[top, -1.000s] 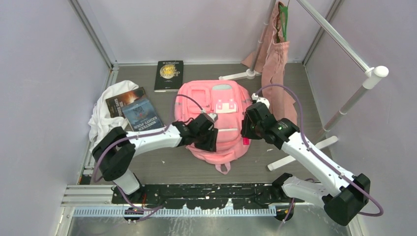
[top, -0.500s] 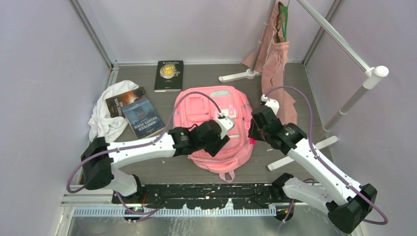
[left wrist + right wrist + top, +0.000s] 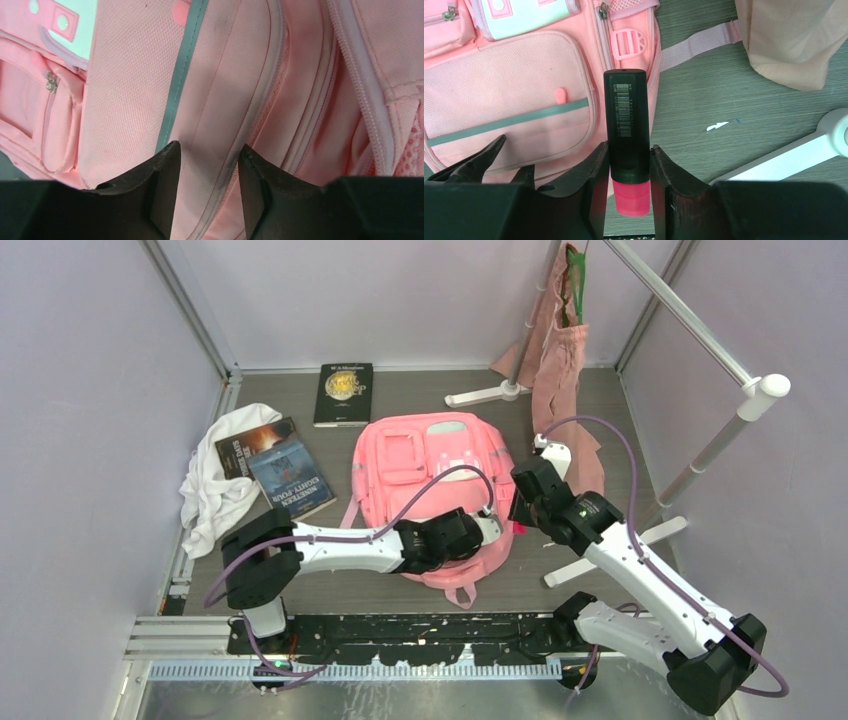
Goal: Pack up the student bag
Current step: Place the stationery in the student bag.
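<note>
Clamping pink-capped marker (image 3: 626, 115): right gripper (image 3: 627, 147) | left gripper (image 3: 208, 147) parted on student bag (image 3: 400, 455)

the left gripper (image 3: 208, 150) hides the near right part of the student bag (image 3: 420, 455); we cannot tell whether it pinches the fabric. print on the marker (image 3: 626, 110) is too small to read.

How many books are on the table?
3. A black book lies by the back wall; a brown book and a blue book overlap at the white cloth. Others may be hidden.
</note>
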Controlling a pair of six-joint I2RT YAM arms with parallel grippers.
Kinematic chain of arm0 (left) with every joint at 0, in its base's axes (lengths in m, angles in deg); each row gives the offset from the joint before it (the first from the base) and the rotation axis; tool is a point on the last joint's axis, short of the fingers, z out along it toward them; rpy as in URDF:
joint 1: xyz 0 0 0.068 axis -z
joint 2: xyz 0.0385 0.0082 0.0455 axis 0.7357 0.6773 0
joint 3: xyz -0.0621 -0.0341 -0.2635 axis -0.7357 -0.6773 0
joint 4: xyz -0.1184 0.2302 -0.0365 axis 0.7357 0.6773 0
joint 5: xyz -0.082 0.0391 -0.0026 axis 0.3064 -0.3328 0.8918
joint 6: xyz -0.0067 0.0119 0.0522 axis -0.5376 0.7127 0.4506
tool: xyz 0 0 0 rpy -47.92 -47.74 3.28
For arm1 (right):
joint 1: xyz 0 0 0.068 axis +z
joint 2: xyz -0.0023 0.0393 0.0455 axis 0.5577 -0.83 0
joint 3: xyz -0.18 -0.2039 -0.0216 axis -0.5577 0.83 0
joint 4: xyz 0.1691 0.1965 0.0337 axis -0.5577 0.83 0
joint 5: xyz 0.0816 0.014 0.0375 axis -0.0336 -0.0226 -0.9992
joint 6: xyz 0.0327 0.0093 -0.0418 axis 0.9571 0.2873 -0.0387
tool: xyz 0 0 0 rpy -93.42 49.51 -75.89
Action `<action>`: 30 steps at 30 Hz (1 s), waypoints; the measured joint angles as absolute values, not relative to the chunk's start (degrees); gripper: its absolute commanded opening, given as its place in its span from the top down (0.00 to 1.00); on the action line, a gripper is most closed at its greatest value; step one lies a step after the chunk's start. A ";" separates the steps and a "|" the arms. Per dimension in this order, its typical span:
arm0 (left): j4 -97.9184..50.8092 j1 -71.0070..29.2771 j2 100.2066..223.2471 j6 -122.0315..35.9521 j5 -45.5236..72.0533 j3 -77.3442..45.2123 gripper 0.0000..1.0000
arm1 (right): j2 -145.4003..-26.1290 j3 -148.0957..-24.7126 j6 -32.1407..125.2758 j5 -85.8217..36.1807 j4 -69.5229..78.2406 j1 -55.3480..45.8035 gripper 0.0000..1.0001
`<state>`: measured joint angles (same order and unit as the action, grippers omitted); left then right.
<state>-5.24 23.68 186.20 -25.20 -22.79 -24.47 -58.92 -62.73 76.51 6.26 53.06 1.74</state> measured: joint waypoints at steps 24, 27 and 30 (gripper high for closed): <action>-2.40 3.49 176.58 -42.29 -2.13 -18.76 1.00 | -59.49 -54.82 85.90 -4.19 43.14 1.76 0.99; -2.86 0.82 174.94 -46.14 2.52 -18.78 1.00 | -60.08 -52.92 90.12 -6.66 38.51 2.18 0.99; -3.08 -0.10 174.68 -48.80 6.00 -18.68 1.00 | -62.00 -52.72 94.08 -8.51 33.70 2.74 0.99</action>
<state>-3.08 -0.10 174.68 -48.80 6.00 -18.68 -62.00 -52.72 94.08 -8.51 33.70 2.74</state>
